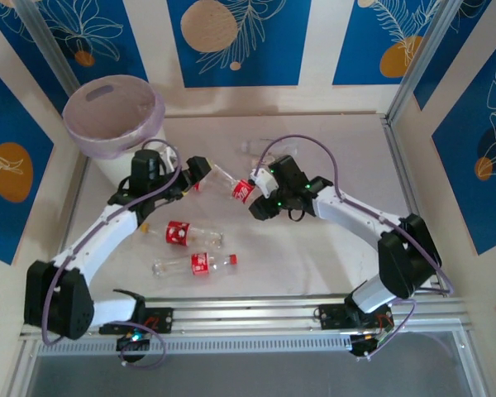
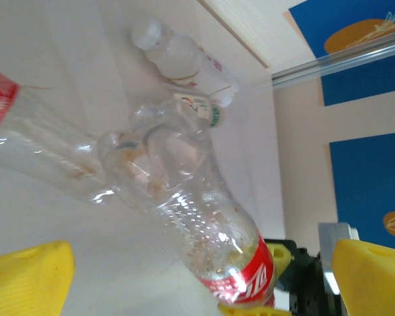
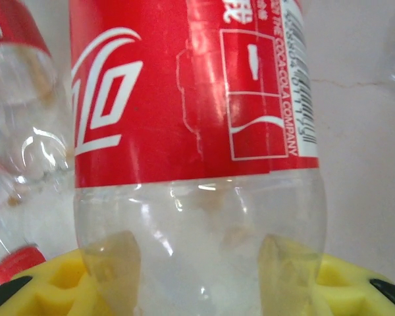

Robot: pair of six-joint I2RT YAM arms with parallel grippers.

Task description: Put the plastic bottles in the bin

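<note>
A clear plastic bottle with a red label (image 1: 234,187) lies in mid-table between my two grippers. My right gripper (image 1: 260,192) is shut on its base end. In the right wrist view the bottle (image 3: 191,99) stands close up, and the yellow pads (image 3: 355,286) press on either side of its clear base. My left gripper (image 1: 198,171) is open at the bottle's other end. Its yellow fingers (image 2: 29,280) stand wide apart on either side of the bottle (image 2: 217,230) without touching it. The bin (image 1: 113,114), white with a pale purple liner, stands at the far left.
Two more red-labelled bottles (image 1: 183,234) (image 1: 195,264) lie near the front, left of centre. A plain clear bottle (image 1: 252,147) lies near the back wall. The left wrist view shows a white-capped clear bottle (image 2: 181,59) and another bottle with a red label (image 2: 26,148) at the left.
</note>
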